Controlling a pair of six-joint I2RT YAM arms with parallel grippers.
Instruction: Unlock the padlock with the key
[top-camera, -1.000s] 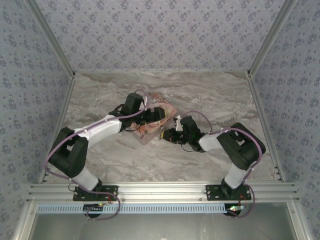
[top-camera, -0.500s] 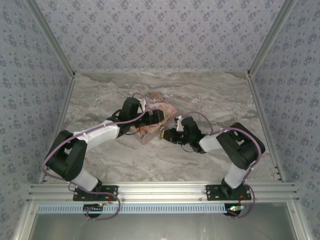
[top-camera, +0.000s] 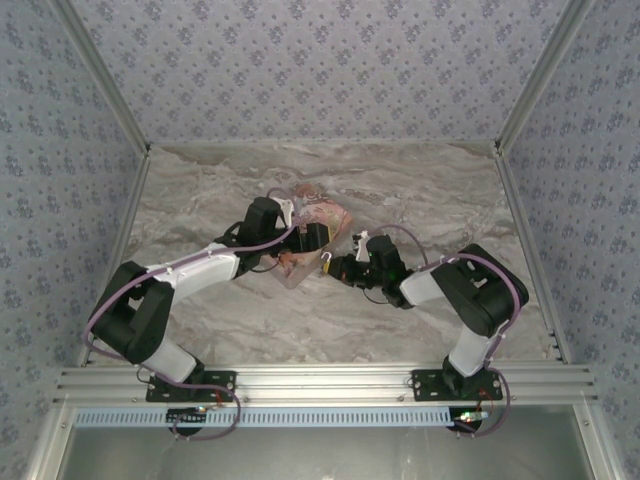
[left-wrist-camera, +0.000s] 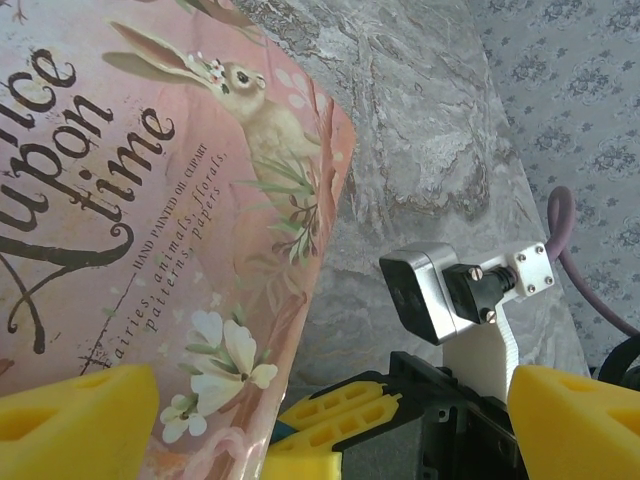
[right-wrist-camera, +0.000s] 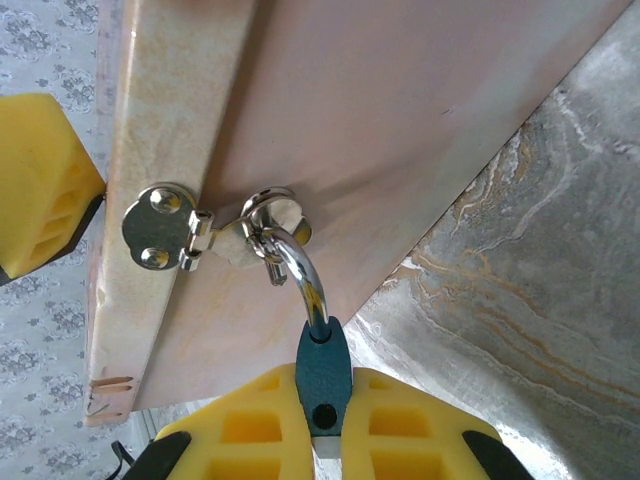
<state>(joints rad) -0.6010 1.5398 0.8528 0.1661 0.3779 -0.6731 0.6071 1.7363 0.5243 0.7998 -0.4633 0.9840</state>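
We clench the padlock (right-wrist-camera: 323, 372) in our right jaws (right-wrist-camera: 322, 428); its long axis points from them toward the hasp (right-wrist-camera: 160, 230) on the tin (right-wrist-camera: 400, 120); left jaws (left-wrist-camera: 330, 420) gape.

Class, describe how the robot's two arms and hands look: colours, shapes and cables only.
Both the left arm and right arm have white links between bulky black joints, with a purple cable looping alongside each. The left hand and right hand are black, their fingers tipped with blocky yellow slotted pads.
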